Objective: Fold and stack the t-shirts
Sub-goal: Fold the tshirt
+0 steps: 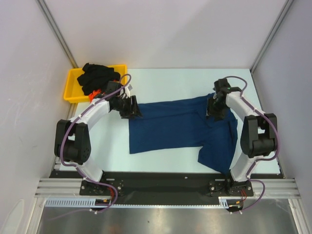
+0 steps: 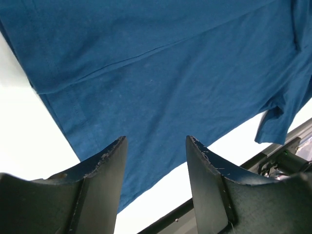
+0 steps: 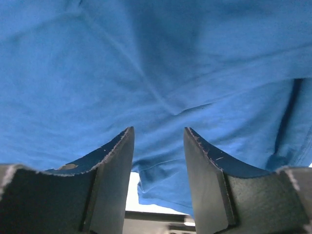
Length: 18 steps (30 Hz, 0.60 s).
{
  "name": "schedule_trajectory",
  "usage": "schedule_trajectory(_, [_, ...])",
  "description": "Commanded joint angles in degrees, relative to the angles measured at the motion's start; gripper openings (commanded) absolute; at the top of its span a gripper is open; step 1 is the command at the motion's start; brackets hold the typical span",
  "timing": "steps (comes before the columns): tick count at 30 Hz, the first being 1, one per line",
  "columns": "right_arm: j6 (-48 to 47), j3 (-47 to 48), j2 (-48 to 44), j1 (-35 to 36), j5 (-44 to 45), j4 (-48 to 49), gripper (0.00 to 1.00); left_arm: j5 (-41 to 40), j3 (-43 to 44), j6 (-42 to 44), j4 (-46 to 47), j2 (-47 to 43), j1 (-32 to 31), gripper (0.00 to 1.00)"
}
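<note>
A: So, where is the navy t-shirt [image 1: 175,127] lying?
B: Spread flat across the middle of the bench [image 1: 165,80], between the two arms, its length running left to right. One part on the right side reaches down toward the near edge.
A: And the left tool [image 1: 130,108]?
B: Over the shirt's far left corner. From its wrist camera the fingers [image 2: 109,165] stand apart, blue cloth showing through the gap, nothing pinched between them.
A: The right tool [image 1: 215,111]?
B: Over the far right part of the same shirt. Its fingers [image 3: 114,161] are parted too, with only cloth below them and nothing clamped.
A: What about the other shirts?
B: A black t-shirt [image 1: 97,74] sits bunched in the yellow tray [image 1: 72,90] at the far left corner of the bench, with a bit of orange-red cloth [image 1: 95,92] peeking out beside it, near the left arm
</note>
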Motion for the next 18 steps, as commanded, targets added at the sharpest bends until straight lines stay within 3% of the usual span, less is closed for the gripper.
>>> schedule_trajectory(1, [-5.9,2.7,2.6,3.4,6.9,-0.6,0.51,2.3,3.7,1.6,-0.2,-1.0,-0.3,0.57])
schedule_trajectory(11, [-6.8,2.6,6.3,6.9,11.5,-1.0,0.51,2.4,2.9,1.8,-0.2,-1.6,-0.3,0.58])
schedule_trajectory(18, [-6.8,2.4,7.9,6.9,11.7,-0.8,0.46,2.5,2.5,1.9,-0.2,-1.5,-0.3,0.58])
